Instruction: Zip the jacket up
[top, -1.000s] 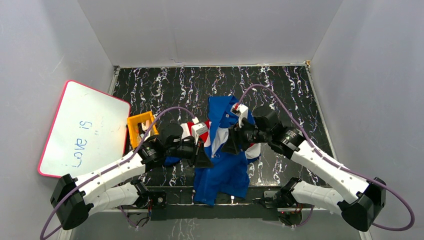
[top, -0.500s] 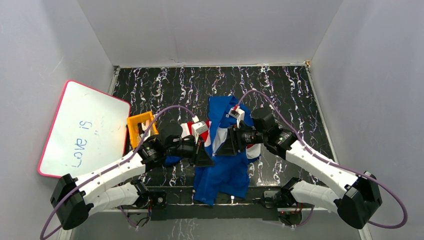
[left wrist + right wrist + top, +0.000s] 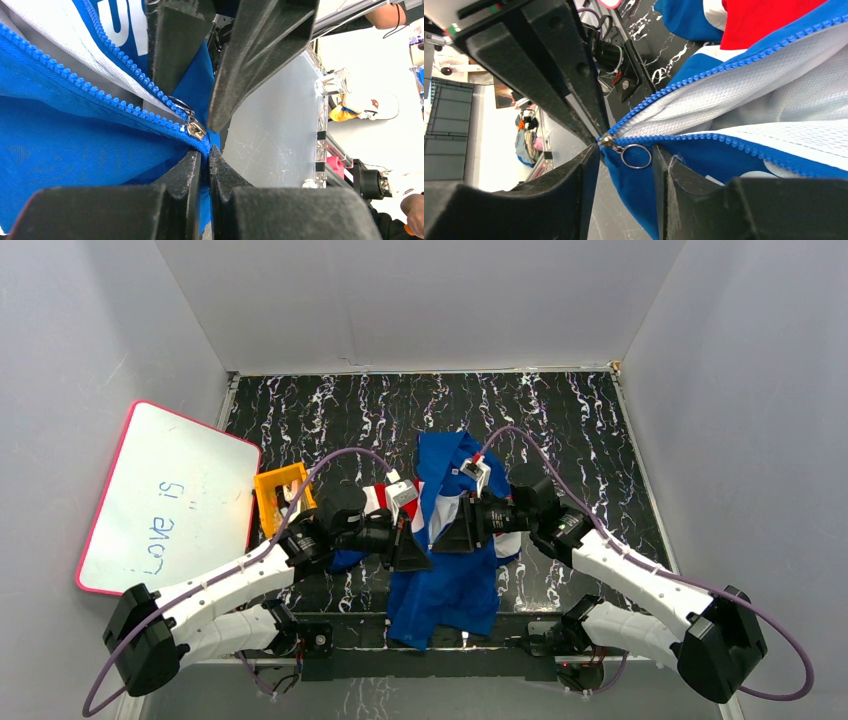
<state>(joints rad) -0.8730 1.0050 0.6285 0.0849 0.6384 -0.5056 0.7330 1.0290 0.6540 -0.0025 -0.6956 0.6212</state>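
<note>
A black marbled table (image 3: 560,410) sits boxed in by pale walls. The jacket (image 3: 445,590) lies at the middle of the near edge, its long axis running toward the far edge. My left gripper (image 3: 205,155) is pressed together on the blue hem just below the slider (image 3: 606,141). My right gripper (image 3: 626,151) is spread, a finger on either side of the ring pull (image 3: 636,156), and it is the nearer one to it. The open teeth lead toward the far edge, so I judge that is the way to pull. I count one jacket, one slider, one ring pull and two tooth rows.

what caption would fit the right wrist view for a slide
Right gripper open around the zipper's ring pull, the jacket teeth parted beyond the slider.
</note>
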